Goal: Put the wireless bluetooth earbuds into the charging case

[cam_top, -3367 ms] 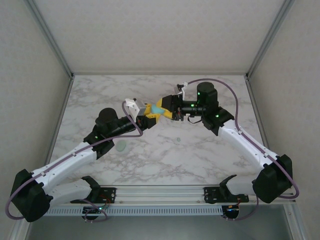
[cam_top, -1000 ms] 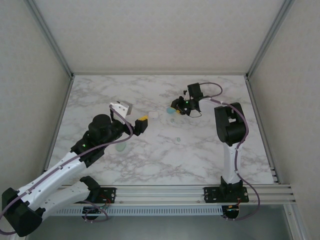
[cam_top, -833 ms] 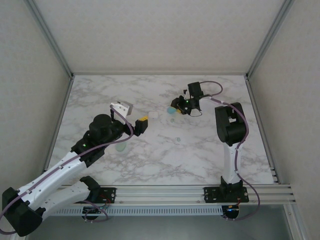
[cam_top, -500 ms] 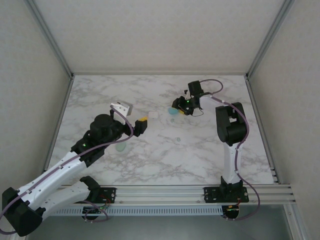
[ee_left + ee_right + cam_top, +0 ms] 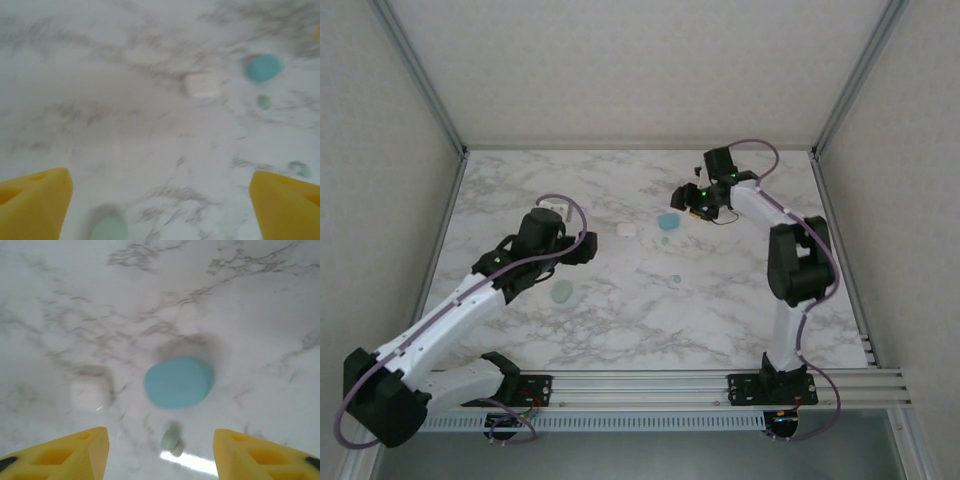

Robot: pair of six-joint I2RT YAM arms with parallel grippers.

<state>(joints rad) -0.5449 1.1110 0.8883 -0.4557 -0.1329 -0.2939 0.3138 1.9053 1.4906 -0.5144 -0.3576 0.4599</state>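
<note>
The right claw [image 5: 161, 452], wide and empty, hangs over the far half of the tabletop [image 5: 260, 295], the tiny green earbud [image 5: 171, 441] centred just ahead, short of the blue case [image 5: 178, 382].

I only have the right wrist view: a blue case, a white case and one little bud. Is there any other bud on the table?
Observer: Yes. In the top view a second bud lies below the blue case, apart from it.
Operator: Any other case?
Observer: A pale green case lies over on the left side, well apart from the blue one.
Operator: What's the left hand doing?
Observer: The left hand is open and holding nothing.
</note>
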